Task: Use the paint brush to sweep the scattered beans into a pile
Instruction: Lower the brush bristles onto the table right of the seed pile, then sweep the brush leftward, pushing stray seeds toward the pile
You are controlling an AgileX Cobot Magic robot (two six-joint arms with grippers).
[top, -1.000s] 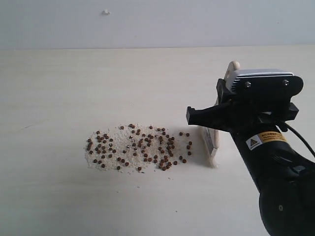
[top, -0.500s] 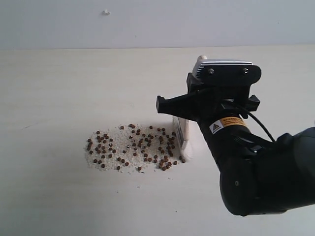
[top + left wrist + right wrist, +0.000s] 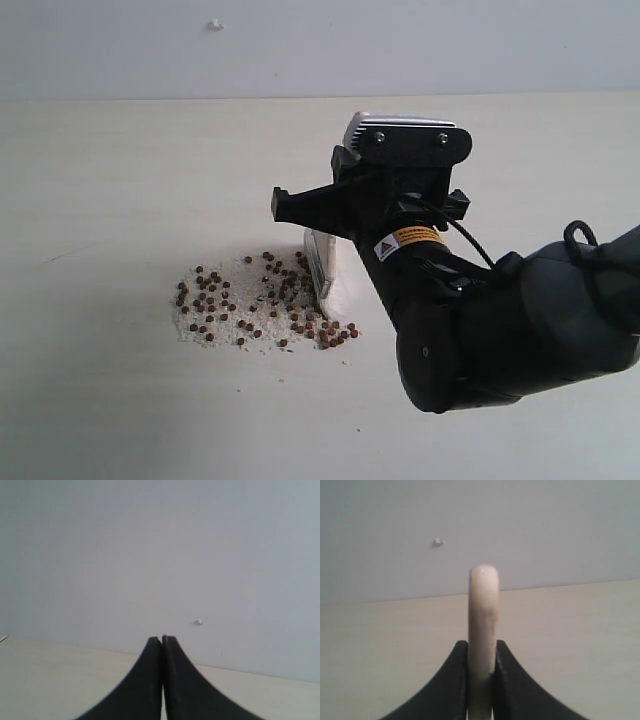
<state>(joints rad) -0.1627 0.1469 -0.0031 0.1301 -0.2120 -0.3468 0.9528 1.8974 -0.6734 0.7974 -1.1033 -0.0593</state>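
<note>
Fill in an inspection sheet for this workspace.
Surface: pale wooden table, flat.
Job's things: beans scattered in a loose patch; paint brush upright, bristles down in the patch's right part.
Clutter: fine white grains mixed with the beans.
Grippers: right gripper shut on the paint brush handle; left gripper shut, empty.
Cables: black cable looping along the right arm.
Surroundings: plain pale wall with a small white speck.

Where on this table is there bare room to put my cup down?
Free: the table left of the beans, the strip between them and the wall, and the strip in front of them. Crowded: the middle, where the paint brush meets the beans, under the right arm.
</note>
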